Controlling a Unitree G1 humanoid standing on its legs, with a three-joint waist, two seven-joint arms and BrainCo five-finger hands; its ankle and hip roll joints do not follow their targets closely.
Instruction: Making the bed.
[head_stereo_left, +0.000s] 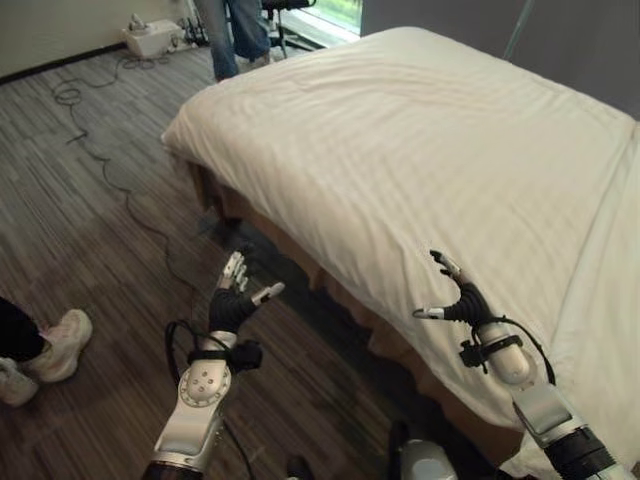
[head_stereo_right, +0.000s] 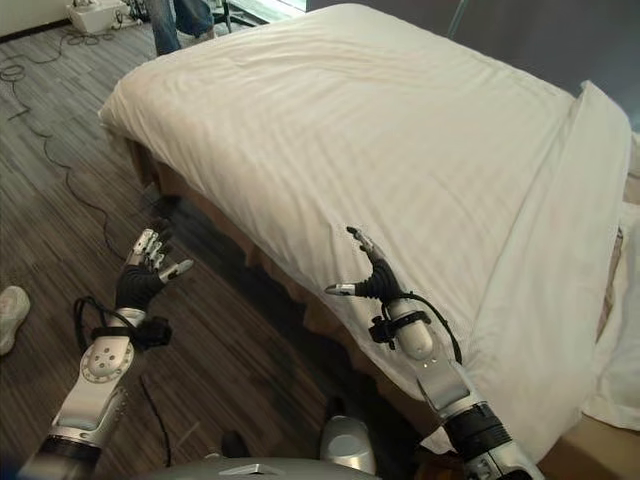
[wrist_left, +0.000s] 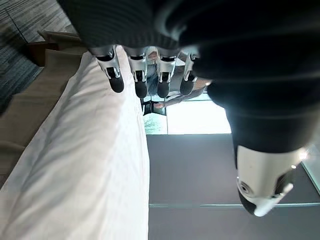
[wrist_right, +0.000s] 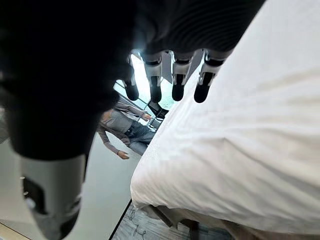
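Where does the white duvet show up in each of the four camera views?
Left eye view: the duvet fills the upper right, draped over the bed's near edge.
Right eye view: the duvet spans the centre and top.
Left wrist view: the duvet runs along the lower left, past the left hand.
Right wrist view: the duvet covers the right side, beside the right hand.
Shared landmark: the duvet's far corner, near the person.

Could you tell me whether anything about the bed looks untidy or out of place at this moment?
Mostly tidy: the white duvet lies smooth across the bed. Near the head end, a fold runs across it, and the pillow beyond sits low at the edge. Both the left hand and the right hand are open, holding nothing.
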